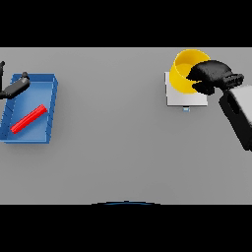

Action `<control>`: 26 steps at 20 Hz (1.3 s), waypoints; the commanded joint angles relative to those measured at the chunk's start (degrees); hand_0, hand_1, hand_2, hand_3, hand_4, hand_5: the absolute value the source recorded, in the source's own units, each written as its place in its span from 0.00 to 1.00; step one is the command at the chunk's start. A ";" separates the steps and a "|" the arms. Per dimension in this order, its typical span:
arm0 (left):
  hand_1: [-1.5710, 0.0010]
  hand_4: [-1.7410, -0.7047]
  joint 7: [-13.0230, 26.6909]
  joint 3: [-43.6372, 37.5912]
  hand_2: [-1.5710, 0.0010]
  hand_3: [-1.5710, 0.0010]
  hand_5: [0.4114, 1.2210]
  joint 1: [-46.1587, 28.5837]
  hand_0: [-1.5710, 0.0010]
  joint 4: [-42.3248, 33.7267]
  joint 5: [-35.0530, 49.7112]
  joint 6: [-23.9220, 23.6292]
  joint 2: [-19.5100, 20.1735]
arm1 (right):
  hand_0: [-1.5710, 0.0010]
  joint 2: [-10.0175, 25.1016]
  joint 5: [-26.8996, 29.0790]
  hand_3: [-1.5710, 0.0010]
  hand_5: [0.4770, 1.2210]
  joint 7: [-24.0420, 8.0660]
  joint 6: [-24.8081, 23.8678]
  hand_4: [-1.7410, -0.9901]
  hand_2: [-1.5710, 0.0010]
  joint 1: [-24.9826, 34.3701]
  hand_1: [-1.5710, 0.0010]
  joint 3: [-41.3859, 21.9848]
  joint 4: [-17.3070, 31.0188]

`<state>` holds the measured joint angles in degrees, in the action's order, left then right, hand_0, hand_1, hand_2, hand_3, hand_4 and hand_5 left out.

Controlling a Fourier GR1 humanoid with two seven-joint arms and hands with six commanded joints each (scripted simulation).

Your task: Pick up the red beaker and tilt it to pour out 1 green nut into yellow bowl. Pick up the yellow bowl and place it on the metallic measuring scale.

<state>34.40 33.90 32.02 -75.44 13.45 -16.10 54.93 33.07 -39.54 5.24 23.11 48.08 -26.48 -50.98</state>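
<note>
The yellow bowl [182, 73] is over the back part of the metallic measuring scale [183, 100], a pale square plate at the table's far right. My right hand [212, 77] is curled round the bowl's right rim. I cannot tell whether the bowl rests on the scale or hangs just above it. The red beaker [28, 119] lies on its side, slantwise, inside a blue tray [51, 109] at the far left. My left hand [15, 88] hovers over the tray's back left corner with straight fingers, holding nothing. No green nut shows.
A small bluish tab [185, 109] sticks out from the scale's front edge. The right forearm [239, 115] runs down the right side. Bare grey table [113, 128] lies between the tray and the scale.
</note>
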 commanded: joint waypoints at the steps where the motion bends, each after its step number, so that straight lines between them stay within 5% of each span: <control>1: 1.00 0.89 0.25 0.30 1.00 1.00 0.43 0.27 1.00 0.28 -0.42 -0.24 -0.41 | 0.00 -0.20 -0.33 0.13 1.00 0.89 -1.05 0.02 0.00 0.27 0.00 -0.18 1.74; 11: 1.00 0.90 0.18 0.42 1.00 1.00 0.40 0.74 1.00 0.54 -0.62 -0.47 -1.02 | 0.01 -3.94 -0.25 0.06 1.00 2.11 -6.11 0.03 0.00 1.73 0.10 -1.80 11.37; 13: 1.00 0.90 0.00 0.28 1.00 1.00 0.41 1.11 1.00 1.15 -0.47 -0.20 -1.30 | 0.02 -4.26 0.47 0.26 1.00 2.08 -5.42 0.02 0.00 2.54 0.10 -1.51 12.59; 14: 1.00 0.90 0.35 0.41 1.00 1.00 0.41 1.69 1.00 1.60 -0.52 -0.02 -1.79 | 0.02 -4.34 0.78 0.35 1.00 1.83 -4.85 0.11 0.05 3.13 0.08 -1.14 13.55; 15: 1.00 0.90 0.50 0.50 1.00 1.00 0.41 1.48 1.00 1.33 -0.51 -0.05 -1.66 | 0.03 -4.66 1.13 0.42 0.88 0.62 -4.12 0.19 0.14 3.30 0.14 -0.99 13.75; 17: 1.00 0.89 0.50 0.31 1.00 1.00 0.41 1.76 1.00 1.92 -0.37 0.43 -1.49 | 0.38 -4.66 1.32 0.51 0.68 1.25 -3.93 0.32 0.39 3.49 0.45 -0.80 14.64; 19: 1.00 0.90 0.27 0.47 1.00 1.00 0.41 2.17 1.00 3.09 -0.46 0.71 -2.30 | 0.60 -4.65 1.38 0.57 0.55 1.98 -3.12 0.39 0.56 3.73 0.65 -0.92 15.33; 22: 1.00 0.90 -0.95 0.62 1.00 1.00 0.40 2.53 1.00 4.36 -1.17 0.66 -2.71 | 0.80 -4.75 1.25 0.64 0.43 3.19 -2.92 0.46 0.71 3.97 0.82 -1.11 16.19; 26: 1.00 0.90 -0.81 0.40 1.00 1.00 0.40 2.73 1.00 4.54 -0.78 0.92 -2.80 | 0.92 -4.90 0.18 0.72 0.36 4.94 -2.49 0.53 0.84 5.19 0.93 -2.09 17.85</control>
<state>33.57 34.30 34.75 -70.91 12.67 -15.18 52.12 28.17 -39.36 10.17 20.62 53.27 -28.57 -33.14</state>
